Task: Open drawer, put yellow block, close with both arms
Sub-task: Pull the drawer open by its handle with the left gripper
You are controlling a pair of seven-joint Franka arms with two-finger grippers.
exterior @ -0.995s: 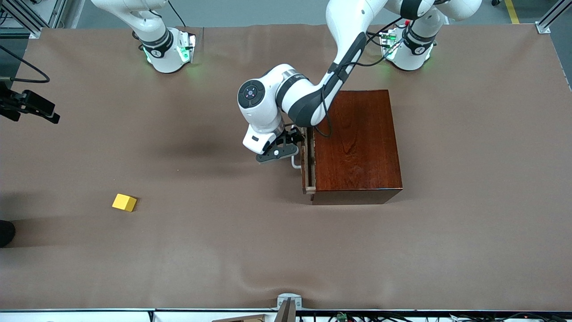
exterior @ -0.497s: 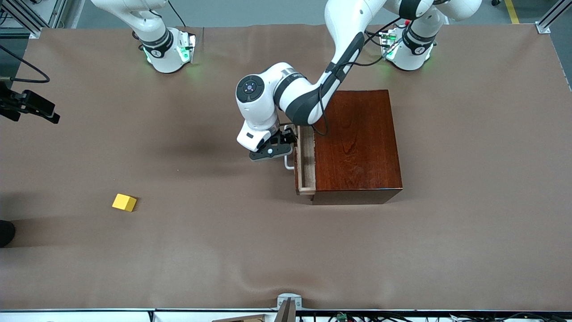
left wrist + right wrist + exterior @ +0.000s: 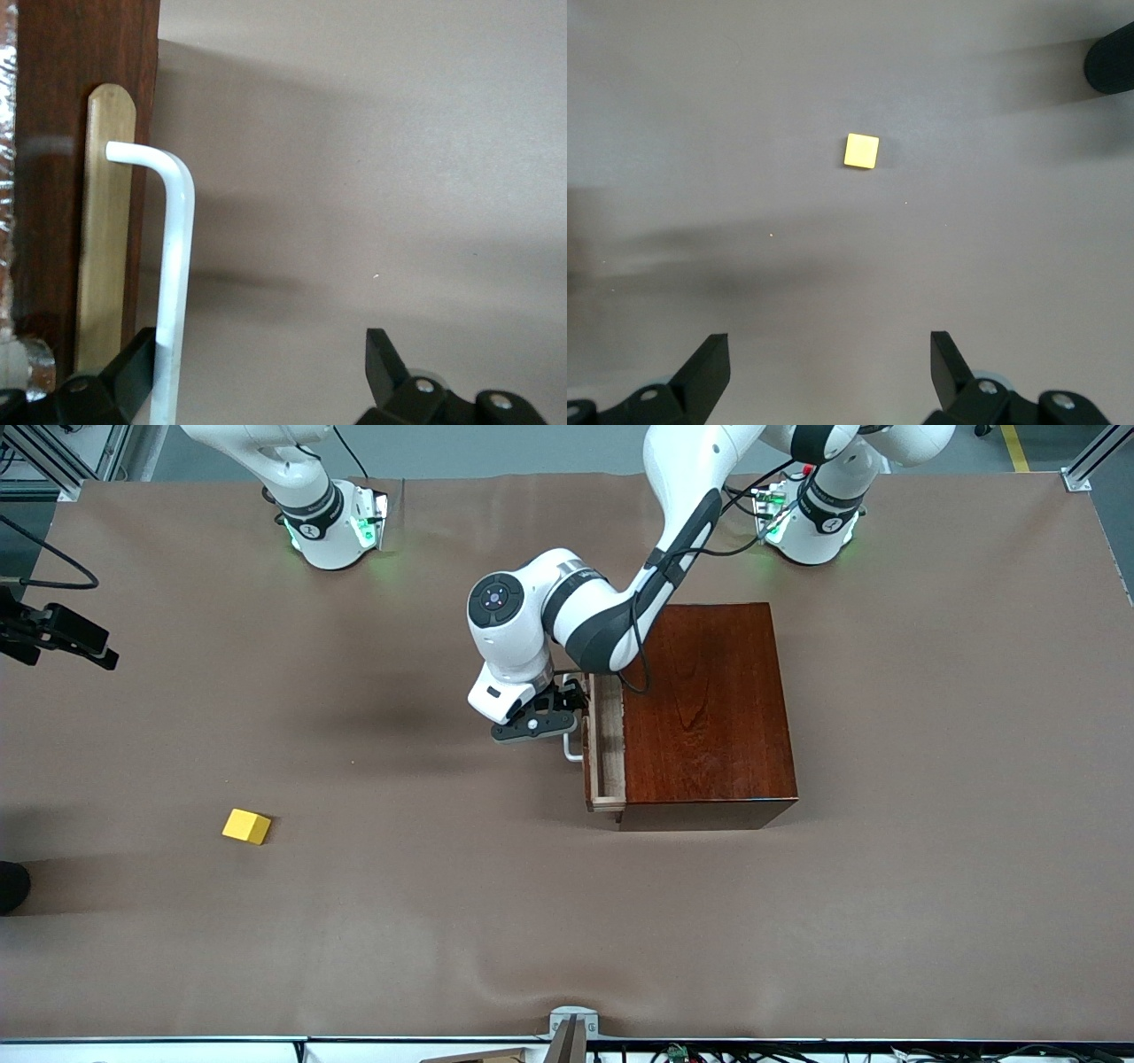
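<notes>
a brown cloth (image 3: pixel 532 921) covers the table, wrinkled near the front edge.

No readable text, labels, brand marks, numbers or signs anywhere. Small dark marks on the grey joint bands near both arm bases are too small to make out. The round cap on the left arm's wrist joint carries only a small dot pattern, no lettering. Wrist views show nothing written.

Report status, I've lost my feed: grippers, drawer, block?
Left gripper open at drawer handle, drawer partly out. Right gripper open, high over yellow block on table. Nothing in the way.
</notes>
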